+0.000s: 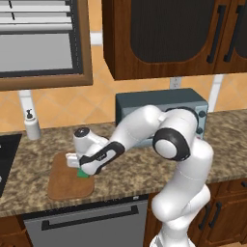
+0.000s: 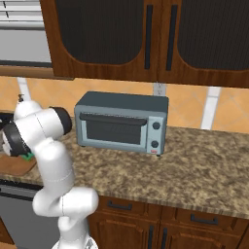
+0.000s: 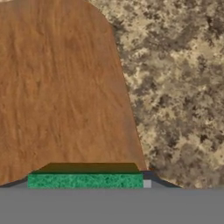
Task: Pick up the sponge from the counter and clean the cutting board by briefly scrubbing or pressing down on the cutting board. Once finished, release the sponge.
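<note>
Nearest us in the hand view, one green sponge (image 3: 85, 180) lies along the bottom edge, clamped in the gripper (image 3: 87, 186) with the jaws drawn in against it. Just beyond it spreads one cutting board (image 3: 61, 87), filling the left and centre, with the speckled counter (image 3: 175, 87) to the right. In the left base view the sponge (image 1: 85, 174) sits on the board (image 1: 62, 185) at lower left. Farther back we count one toaster oven (image 2: 121, 121) and one soap bottle (image 1: 32, 126).
</note>
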Tool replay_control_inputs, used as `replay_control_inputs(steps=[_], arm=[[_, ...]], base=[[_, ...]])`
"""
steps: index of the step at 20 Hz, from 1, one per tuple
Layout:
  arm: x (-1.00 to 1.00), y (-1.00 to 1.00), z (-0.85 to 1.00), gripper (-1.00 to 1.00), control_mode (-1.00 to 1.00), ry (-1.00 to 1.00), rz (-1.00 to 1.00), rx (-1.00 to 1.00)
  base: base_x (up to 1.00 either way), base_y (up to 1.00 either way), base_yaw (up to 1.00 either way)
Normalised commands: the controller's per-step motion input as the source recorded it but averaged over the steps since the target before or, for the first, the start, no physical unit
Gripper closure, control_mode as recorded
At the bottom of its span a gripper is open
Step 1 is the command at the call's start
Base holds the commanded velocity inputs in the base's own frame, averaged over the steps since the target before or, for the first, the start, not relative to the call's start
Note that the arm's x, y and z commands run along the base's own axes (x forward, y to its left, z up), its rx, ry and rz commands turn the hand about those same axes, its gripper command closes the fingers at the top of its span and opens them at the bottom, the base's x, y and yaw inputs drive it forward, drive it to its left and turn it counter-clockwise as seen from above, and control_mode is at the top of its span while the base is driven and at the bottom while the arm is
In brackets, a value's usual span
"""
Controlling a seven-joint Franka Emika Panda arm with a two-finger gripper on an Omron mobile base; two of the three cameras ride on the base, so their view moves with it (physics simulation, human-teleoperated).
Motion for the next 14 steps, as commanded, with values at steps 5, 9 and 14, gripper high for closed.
replay_control_inputs(steps=[5, 9, 14], arm=[[-0.17, -0.76, -0.61, 1.00, -1.00, 0.00, 0.00, -0.02], [-0.16, -0.77, -0.61, 1.00, -1.00, 0.00, 0.00, -0.04], [-0.14, -0.83, -0.57, 1.00, -1.00, 0.00, 0.00, -0.03]], base=[[0.00, 0.00, 0.00], [0.00, 0.00, 0.00], [0.00, 0.00, 0.00]])
